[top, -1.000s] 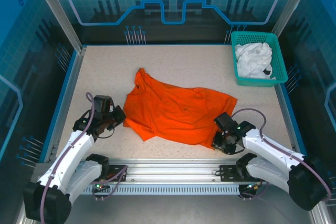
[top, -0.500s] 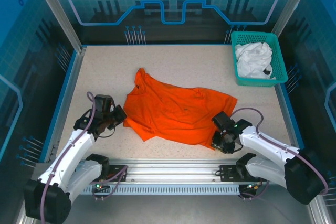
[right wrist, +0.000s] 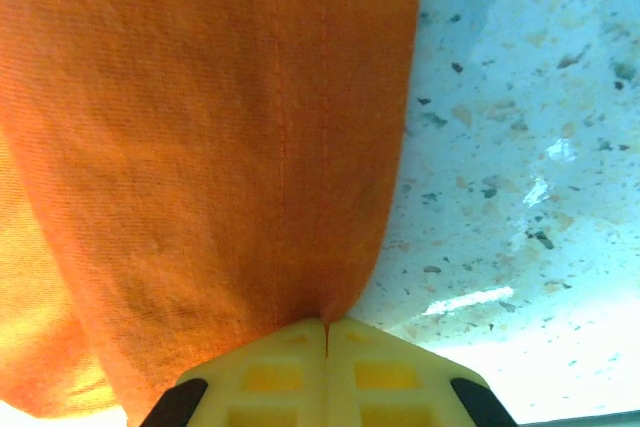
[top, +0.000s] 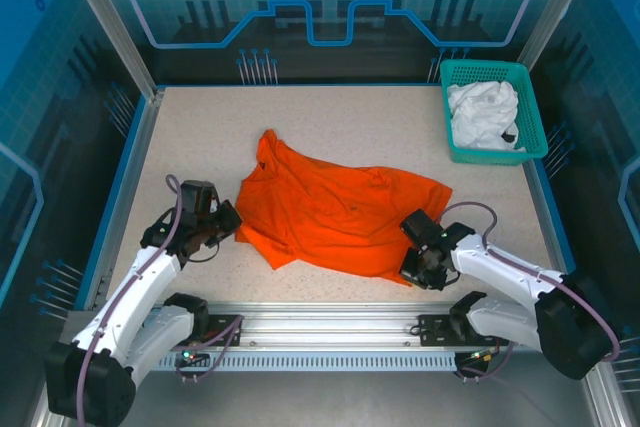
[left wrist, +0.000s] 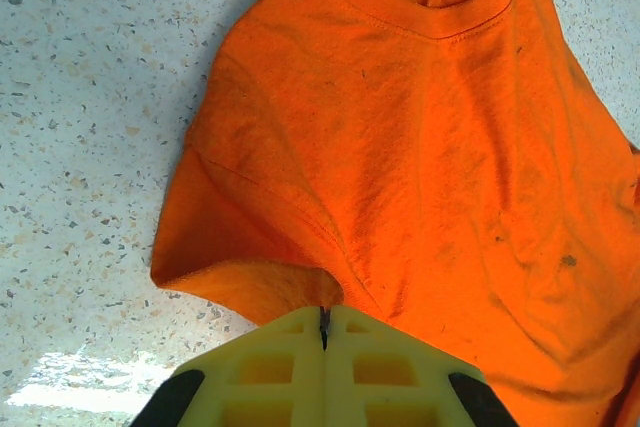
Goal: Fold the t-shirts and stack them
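Note:
The orange t-shirt (top: 335,209) lies crumpled and spread across the middle of the table. My left gripper (top: 232,225) is shut on the sleeve edge at the shirt's left side; in the left wrist view the yellow fingers (left wrist: 270,367) pinch the orange t-shirt (left wrist: 420,147) cloth at the tip. My right gripper (top: 408,265) is shut on the shirt's near right hem; in the right wrist view the orange t-shirt (right wrist: 200,127) cloth runs straight into the closed yellow fingers (right wrist: 380,372). The white t-shirt (top: 483,114) lies bunched in the teal basket (top: 535,142).
The teal basket stands at the back right corner of the speckled table (top: 200,127). A metal rail (top: 320,322) runs along the near edge between the arm bases. Blue frame walls close in the table on the left, right and back.
My right gripper has closed on the shirt's near right hem. The left gripper and the shirt have stayed put.

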